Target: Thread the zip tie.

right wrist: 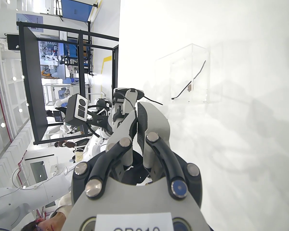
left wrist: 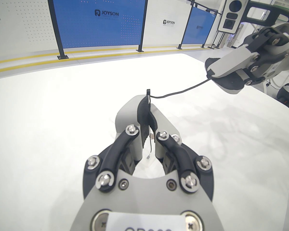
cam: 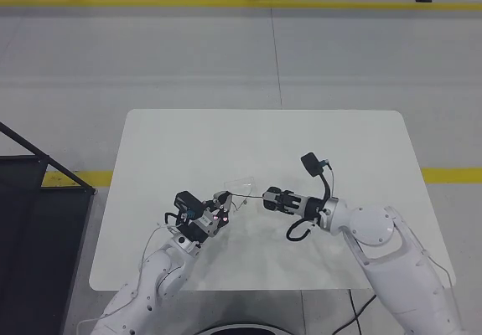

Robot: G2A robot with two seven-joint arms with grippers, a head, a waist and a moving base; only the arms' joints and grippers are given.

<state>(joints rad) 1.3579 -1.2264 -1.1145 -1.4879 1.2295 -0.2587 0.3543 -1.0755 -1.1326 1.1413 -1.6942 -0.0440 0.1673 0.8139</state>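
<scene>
A thin black zip tie [left wrist: 178,92] is stretched between my two grippers above the white table [cam: 349,151]. My left gripper [left wrist: 148,102] is shut on the end with the small square head [left wrist: 148,91], which sticks up past the fingertips. From there the strap runs across to my right gripper [left wrist: 210,75], which is shut on the far end. In the top view the left gripper [cam: 224,203] and right gripper [cam: 266,201] face each other near the table's middle, with the zip tie [cam: 245,198] between them. The right wrist view shows the right gripper [right wrist: 137,108] shut, close to the left gripper [right wrist: 128,96].
A clear plastic box [right wrist: 190,73] stands on the table just beyond the grippers, with another black zip tie [right wrist: 195,78] inside; it also appears in the top view as a faint box [cam: 241,182]. A black frame stands off the table's left side [cam: 23,218].
</scene>
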